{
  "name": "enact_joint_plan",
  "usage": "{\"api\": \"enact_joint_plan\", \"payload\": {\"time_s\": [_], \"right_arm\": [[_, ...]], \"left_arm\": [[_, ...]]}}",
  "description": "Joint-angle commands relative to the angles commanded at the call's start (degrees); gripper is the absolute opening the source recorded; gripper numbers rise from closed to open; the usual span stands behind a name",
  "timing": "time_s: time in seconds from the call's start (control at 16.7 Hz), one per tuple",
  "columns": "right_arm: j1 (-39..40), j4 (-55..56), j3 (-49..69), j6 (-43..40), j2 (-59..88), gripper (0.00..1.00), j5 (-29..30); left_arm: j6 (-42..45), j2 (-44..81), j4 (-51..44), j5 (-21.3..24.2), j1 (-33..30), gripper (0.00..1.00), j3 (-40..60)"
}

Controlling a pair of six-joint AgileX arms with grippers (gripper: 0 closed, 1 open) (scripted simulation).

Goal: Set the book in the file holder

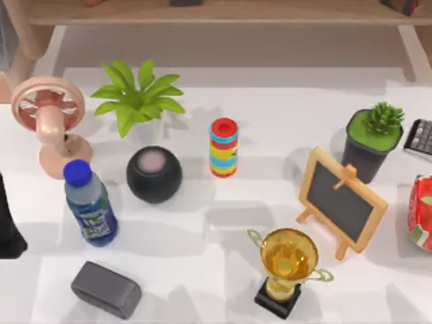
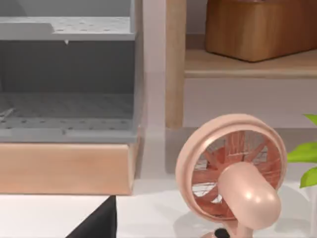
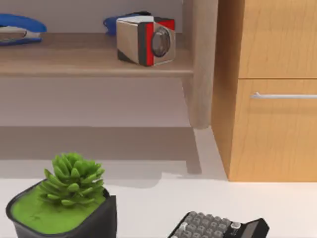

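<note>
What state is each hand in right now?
Left hand: cannot be told.
Right hand: cannot be told.

The table [image 1: 223, 236] was a smooth, matt white. On it the trophy [image 1: 289, 260] shone like polished gold metal on a glossy black base. The fan [image 2: 233, 171] looked like smooth pink plastic with a soft sheen. The bottle [image 1: 90, 206] was clear, shiny plastic under a blue cap. The round speaker [image 1: 154, 174] and the grey box [image 1: 106, 289] were dull and matt. The small chalkboard [image 1: 341, 201] had a pale wooden frame around a matt dark slate. Behind, the cabinet [image 3: 275, 89] showed grained wood with a brushed metal handle [image 3: 283, 95], and the grey tray [image 2: 67, 74] had a perforated, matt surface.
</note>
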Motion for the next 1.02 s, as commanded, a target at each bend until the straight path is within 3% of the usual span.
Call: {"api": "enact_joint_plan", "payload": {"time_s": [0.24, 0.48, 1.02], "right_arm": [[0.00, 0.00, 0.00, 0.00, 0.00, 1.00, 0.00], [0.00, 0.00, 0.00, 0.00, 0.00, 1.00, 0.00], [0.00, 0.00, 0.00, 0.00, 0.00, 1.00, 0.00]], "left_arm": [[-0.01, 1.64, -0.08, -0.47, -0.61, 1.00, 1.73], [0.03, 11.77, -0.69, -3.33, -3.87, 1.00, 12.29], [0.30, 57.79, -3.40, -15.14, -16.38, 1.00, 61.89]]}}
